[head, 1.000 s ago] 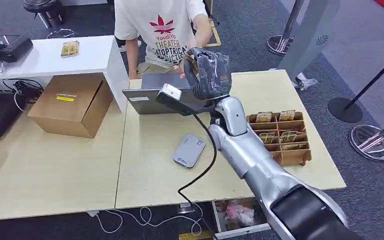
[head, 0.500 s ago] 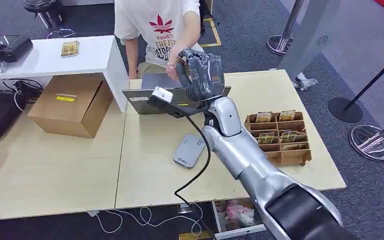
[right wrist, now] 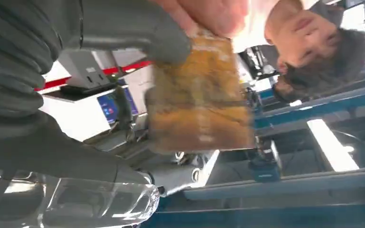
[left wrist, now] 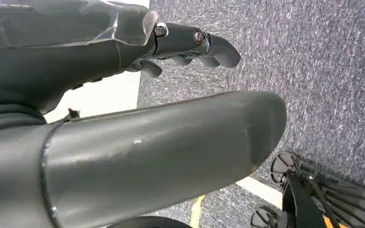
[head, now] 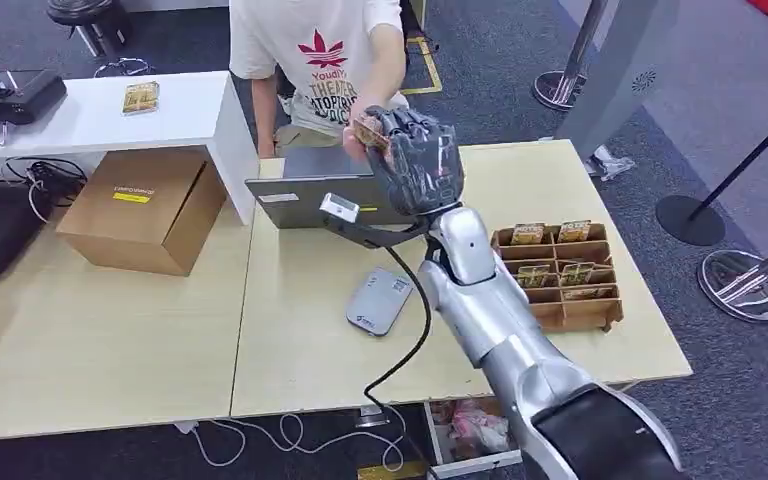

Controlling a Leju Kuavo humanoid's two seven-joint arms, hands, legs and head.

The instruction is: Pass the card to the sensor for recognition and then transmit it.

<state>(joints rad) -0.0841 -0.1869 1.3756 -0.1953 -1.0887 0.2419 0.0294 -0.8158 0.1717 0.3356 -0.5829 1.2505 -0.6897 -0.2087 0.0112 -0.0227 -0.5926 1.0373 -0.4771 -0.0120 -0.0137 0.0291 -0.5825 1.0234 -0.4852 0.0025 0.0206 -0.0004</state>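
1. Card (right wrist: 200,97): golden-yellow with a dark printed pattern, blurred in the right wrist view, flat and rectangular.
2. It sits high above the far edge of the worktop (head: 290,330), pinched by the right robot hand (head: 415,160), thumb pressing one corner; a person's hand (head: 358,128) touches its far edge.
3. Sensor (head: 379,300), a grey pad, lies flat on the worktop below the arm, well apart from the card.
4. Laptop (head: 310,200) stands near the far edge; a wooden rack (head: 565,275) of cards sits by the right edge.
5. Left robot hand (left wrist: 190,42) hangs over carpet, fingers loosely curled, holding nothing.
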